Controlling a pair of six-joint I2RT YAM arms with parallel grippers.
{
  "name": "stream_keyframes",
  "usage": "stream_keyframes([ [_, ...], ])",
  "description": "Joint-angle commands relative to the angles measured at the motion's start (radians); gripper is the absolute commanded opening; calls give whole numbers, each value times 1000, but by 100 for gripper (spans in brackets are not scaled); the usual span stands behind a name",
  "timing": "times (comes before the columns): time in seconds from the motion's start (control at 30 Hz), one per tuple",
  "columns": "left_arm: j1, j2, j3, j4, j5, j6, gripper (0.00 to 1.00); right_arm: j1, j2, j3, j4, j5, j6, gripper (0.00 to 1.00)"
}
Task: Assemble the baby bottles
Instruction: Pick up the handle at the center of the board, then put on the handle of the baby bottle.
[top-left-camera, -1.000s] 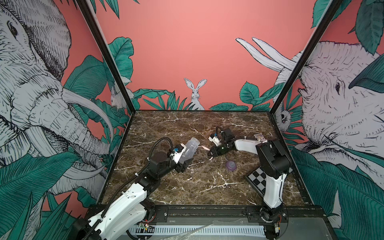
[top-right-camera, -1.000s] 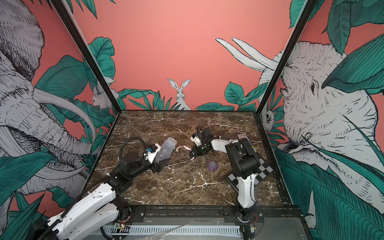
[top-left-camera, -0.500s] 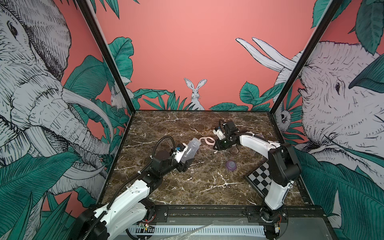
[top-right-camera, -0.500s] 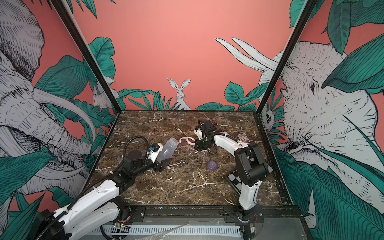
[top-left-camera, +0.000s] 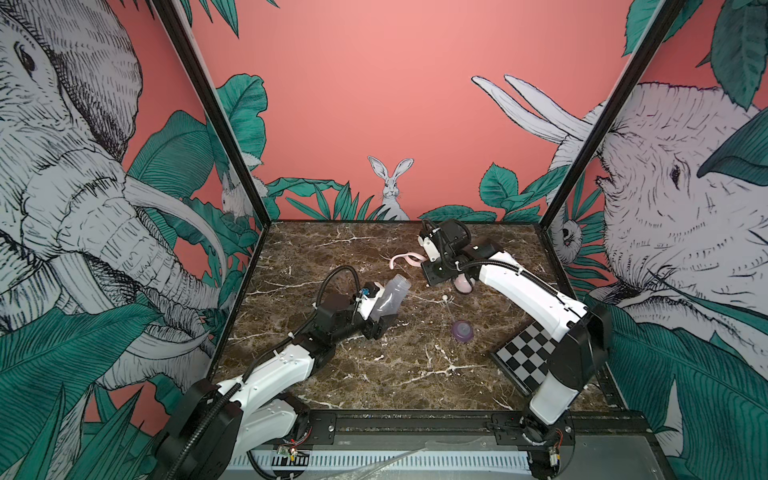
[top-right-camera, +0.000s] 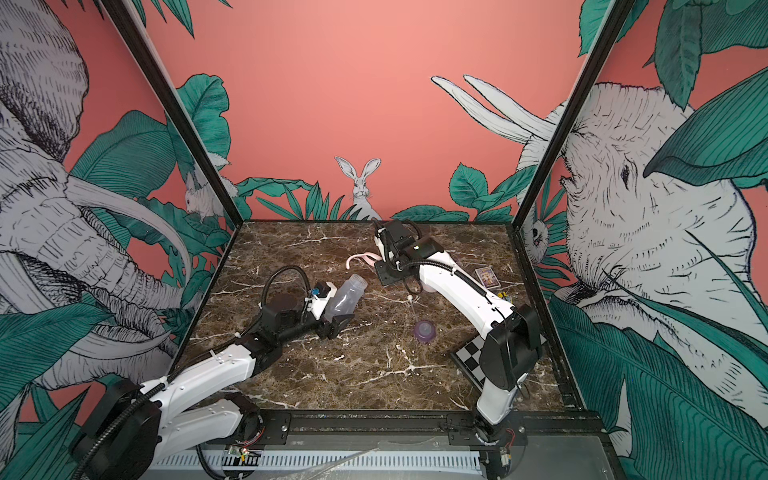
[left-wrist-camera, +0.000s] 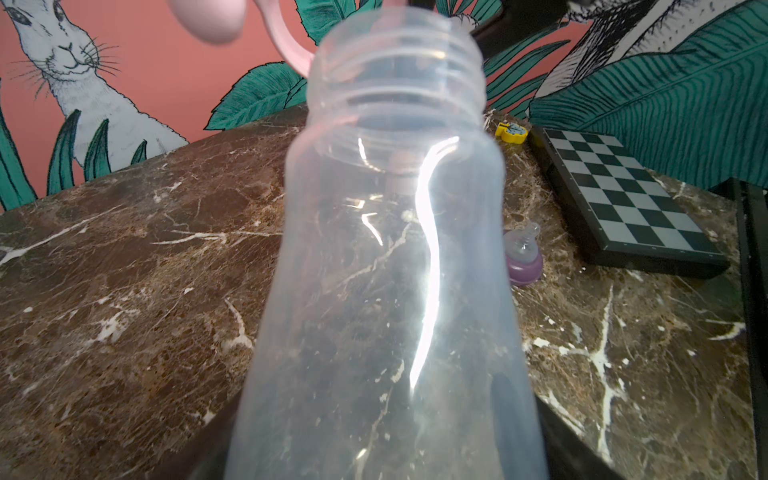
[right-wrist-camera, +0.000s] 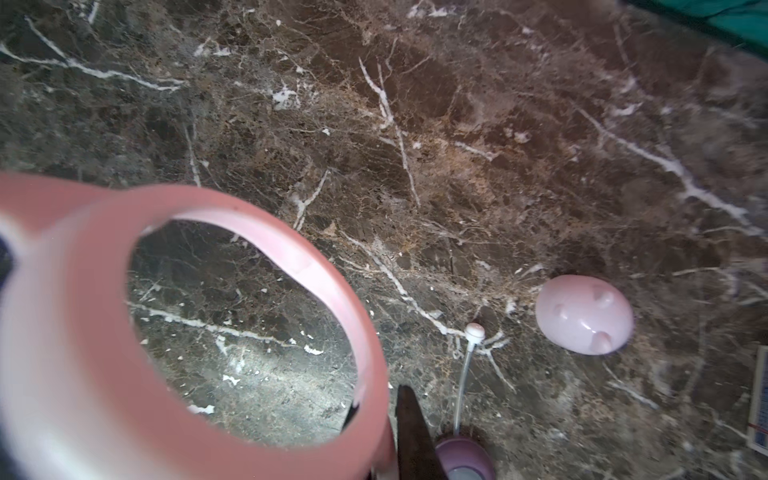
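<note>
Across the brown marble table (top-left-camera: 332, 257), taking 12 o'clock as the back wall in both top views, the left arm reaches in from 7 o'clock and the right arm from 5 o'clock. At 4 o'clock, by the table's edge, lies the checkerboard (top-left-camera: 523, 357), partly under the right arm.

Just toward 9 o'clock of centre, the left gripper (top-left-camera: 383, 311) has its jaws clamped on the base of the frosted bottle body (top-left-camera: 390, 297), which is tilted with its threaded open mouth toward 1 o'clock.

Just to 12 o'clock of that mouth, apart from it, the right gripper (top-left-camera: 423, 261) pinches the pale pink handled ring (top-left-camera: 401, 259) by its edge; the right wrist view looks through the ring (right-wrist-camera: 83, 270) to bare marble.

At 2 o'clock of centre the pink dome cap (right-wrist-camera: 584, 313) rests on the table, half hidden under the right arm in a top view.

At 4 o'clock, near centre, sits the purple collar (top-left-camera: 462, 331), its straw (right-wrist-camera: 465, 365) running toward 11 o'clock to a small white weight.

Toward 3 o'clock lies a card box (top-right-camera: 487, 276), with a tiny yellow piece (left-wrist-camera: 511, 131) near it.
</note>
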Motion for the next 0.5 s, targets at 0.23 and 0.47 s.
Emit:
stream_keyframes([
  [0.23,-24,65,98,89,1,-31,56,134,-13,23,-72,333,57,13],
  [0.47,-32,85,110,97,-25,-43,56,201,-68,-9,-11,434,87,13],
])
